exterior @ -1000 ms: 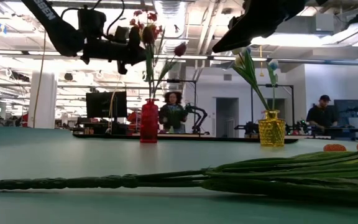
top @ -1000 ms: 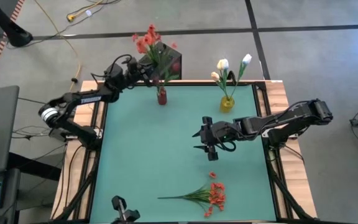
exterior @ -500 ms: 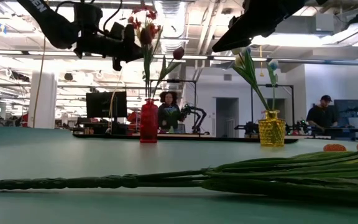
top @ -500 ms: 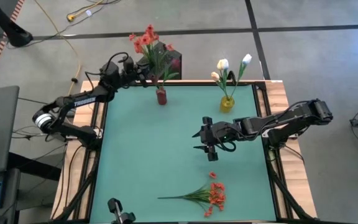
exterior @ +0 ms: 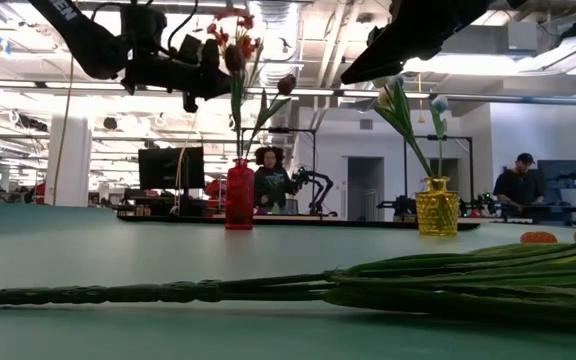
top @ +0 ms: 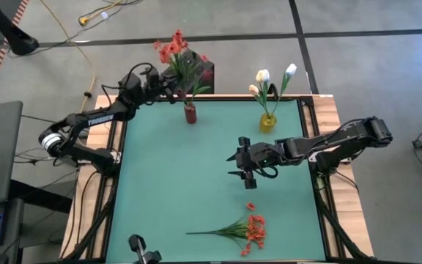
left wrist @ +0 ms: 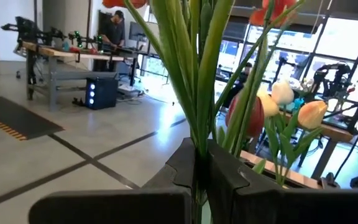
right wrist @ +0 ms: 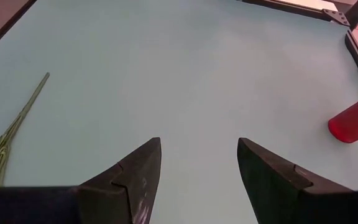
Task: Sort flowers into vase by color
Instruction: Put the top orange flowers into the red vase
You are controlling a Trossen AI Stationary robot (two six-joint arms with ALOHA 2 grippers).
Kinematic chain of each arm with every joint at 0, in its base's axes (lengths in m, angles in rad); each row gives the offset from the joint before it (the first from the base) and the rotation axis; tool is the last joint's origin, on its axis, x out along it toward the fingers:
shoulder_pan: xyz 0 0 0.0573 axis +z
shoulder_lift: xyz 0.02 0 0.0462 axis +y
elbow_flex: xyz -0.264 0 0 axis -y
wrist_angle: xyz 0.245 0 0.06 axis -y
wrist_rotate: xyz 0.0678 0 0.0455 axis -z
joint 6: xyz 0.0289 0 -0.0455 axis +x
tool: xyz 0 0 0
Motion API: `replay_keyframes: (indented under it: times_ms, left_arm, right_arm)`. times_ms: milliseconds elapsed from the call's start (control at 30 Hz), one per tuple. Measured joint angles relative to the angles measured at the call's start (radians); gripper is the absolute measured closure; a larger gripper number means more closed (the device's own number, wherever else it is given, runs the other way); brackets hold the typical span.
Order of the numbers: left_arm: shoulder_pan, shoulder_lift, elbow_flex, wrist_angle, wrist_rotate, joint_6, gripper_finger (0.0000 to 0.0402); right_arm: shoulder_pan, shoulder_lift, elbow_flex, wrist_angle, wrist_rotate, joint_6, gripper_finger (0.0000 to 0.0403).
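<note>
My left gripper (top: 168, 89) pinches the red flowers (top: 174, 48) above the red vase (top: 190, 113) at the far edge. My right gripper (top: 234, 164) hangs spread, empty, over bare mat (top: 174, 176) mid-table.

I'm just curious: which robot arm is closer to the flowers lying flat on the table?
Right. The right gripper hovers over mid-table, just beyond the red-orange flower bunch at the near edge. The left gripper is across the table at the red vase.

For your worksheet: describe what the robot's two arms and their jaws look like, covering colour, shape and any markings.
Both arms are dark, jointed and slim. The left arm carries white lettering along one link and a pale ring near its base joint. The right arm looks plain black. The right gripper has two dark, wedge-shaped jaws tapering to points.
</note>
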Motion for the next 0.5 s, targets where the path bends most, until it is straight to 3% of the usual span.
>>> replay_keyframes:
  times_ms: [500]
  left_arm:
    - [-0.015,0.058,0.000,-0.007,-0.012,0.033,0.0398]
  right_arm:
    - [0.002,0.000,0.000,-0.001,-0.001,0.000,0.0164]
